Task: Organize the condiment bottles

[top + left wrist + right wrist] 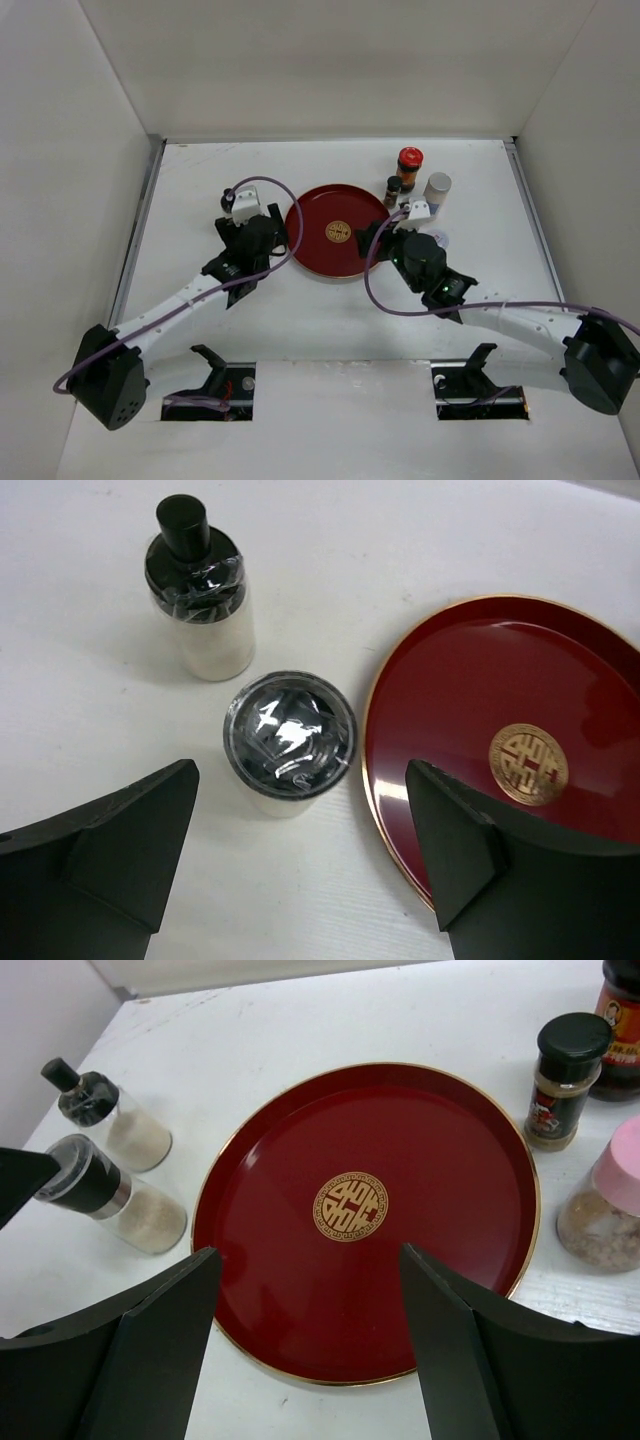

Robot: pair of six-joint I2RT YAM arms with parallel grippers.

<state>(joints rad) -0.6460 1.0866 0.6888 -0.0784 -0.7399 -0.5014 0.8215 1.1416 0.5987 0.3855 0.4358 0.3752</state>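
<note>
**Tray** (312,238): red, round, gold emblem, mid-surface (300,330). Nothing stands on it.

**Bottles at 9 o'clock of the tray, two:**
- black-lidded jar (290,742), pale body, upright, just beside the tray rim but not touching it
- nozzle-capped bottle (200,600), pale body, upright, near the jar on the side away from me

**Bottles from 1 to 3 o'clock of the tray, four:**
- red-capped jar (410,163), farthest back
- black-capped spice bottle (563,1080), closest to the rim
- pale-capped shaker (437,188)
- pink-capped jar (608,1205), partly hidden under my right wrist in the overhead view

I count six; I cannot find a seventh.

**My left hand** (302,772): fingers spread wide, gripping nothing. It hovers above the black-lidded jar, which sits just ahead of the fingertips with a gap on either side.

**My right hand** (308,1257): fingers parted, empty, poised over the 3 o'clock edge of the tray and facing across it.

**Step in hand, by my reckoning:** the first pick, since every bottle I see stands off the tray.

**Next move calls for:**
- lowering my left hand until the fingers straddle the jar's body below the lid
- closing squarely on it
- lifting clear of the rim before carrying it toward the emblem
- keeping off the nozzle-capped bottle, which could tip
</note>
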